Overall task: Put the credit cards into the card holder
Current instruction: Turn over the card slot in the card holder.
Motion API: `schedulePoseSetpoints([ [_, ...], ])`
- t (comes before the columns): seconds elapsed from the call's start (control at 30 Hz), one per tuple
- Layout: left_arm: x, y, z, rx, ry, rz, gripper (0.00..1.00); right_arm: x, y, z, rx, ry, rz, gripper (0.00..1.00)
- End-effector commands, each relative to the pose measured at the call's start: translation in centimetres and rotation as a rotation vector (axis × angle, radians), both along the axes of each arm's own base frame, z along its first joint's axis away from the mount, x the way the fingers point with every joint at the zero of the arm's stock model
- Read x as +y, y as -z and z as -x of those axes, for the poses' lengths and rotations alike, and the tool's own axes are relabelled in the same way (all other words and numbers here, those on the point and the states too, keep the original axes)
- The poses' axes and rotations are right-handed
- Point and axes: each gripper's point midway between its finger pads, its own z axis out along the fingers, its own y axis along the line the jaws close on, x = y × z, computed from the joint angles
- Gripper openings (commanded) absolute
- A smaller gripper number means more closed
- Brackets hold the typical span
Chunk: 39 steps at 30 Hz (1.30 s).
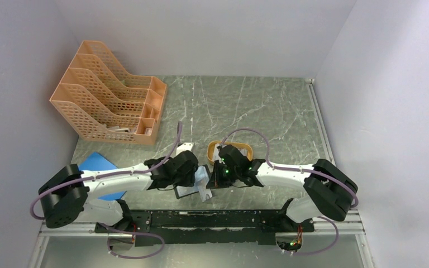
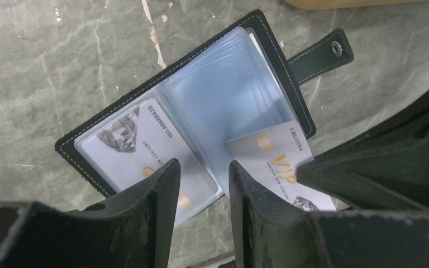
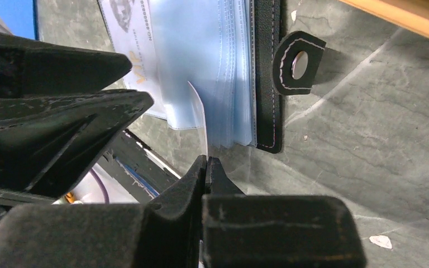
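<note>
Nearest, the left pincer stood part open over the card holder, with nothing between its fingers. Just right of that gap was a VIP card. Its long axis ran away toward the right-hand clear pockets, far edge over their mouth; whether it had entered one could not be told. The right pincer, closed, pinched the edge of the VIP card. Farther off, a seated card filled the left pocket, the holder spread flat on the tabletop.

Pale walls enclose a green marble table.
</note>
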Motion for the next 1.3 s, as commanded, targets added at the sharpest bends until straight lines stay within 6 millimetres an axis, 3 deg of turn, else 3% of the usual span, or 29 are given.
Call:
schedulePoseSetpoints([
  [0.0,-1.7,-0.3,-0.9,-0.013,0.015,0.009,0.42,-0.2,0.7,0.2,0.005,0.006,0.038,0.00],
  [0.2,-1.7,1.2,-1.2,0.010,0.000,-0.048,0.33,-0.4,0.5,0.6,0.009,0.008,0.031,0.00],
  [0.27,-1.3,1.6,-1.2,0.011,-0.008,-0.067,0.25,-0.4,0.2,0.6,0.006,0.010,0.026,0.00],
  [0.4,-0.5,2.0,-1.3,0.003,-0.019,-0.103,0.14,-0.8,-1.1,0.5,-0.021,0.014,0.020,0.00],
  [0.67,0.6,2.2,-1.3,-0.013,-0.037,-0.124,0.05,-2.8,-3.9,-0.9,-0.115,0.058,0.055,0.00],
  [0.83,0.8,2.3,-1.2,-0.017,-0.032,-0.123,0.05,-3.3,-3.7,-1.0,-0.105,0.048,0.048,0.00],
  [1.17,0.7,2.4,-1.0,-0.013,-0.028,-0.114,0.05,-0.8,-4.2,0.4,-0.046,-0.040,-0.088,0.00],
  [1.27,0.6,2.4,-1.1,-0.012,-0.025,-0.112,0.05,-1.0,-3.4,0.5,-0.022,-0.038,-0.058,0.00],
])
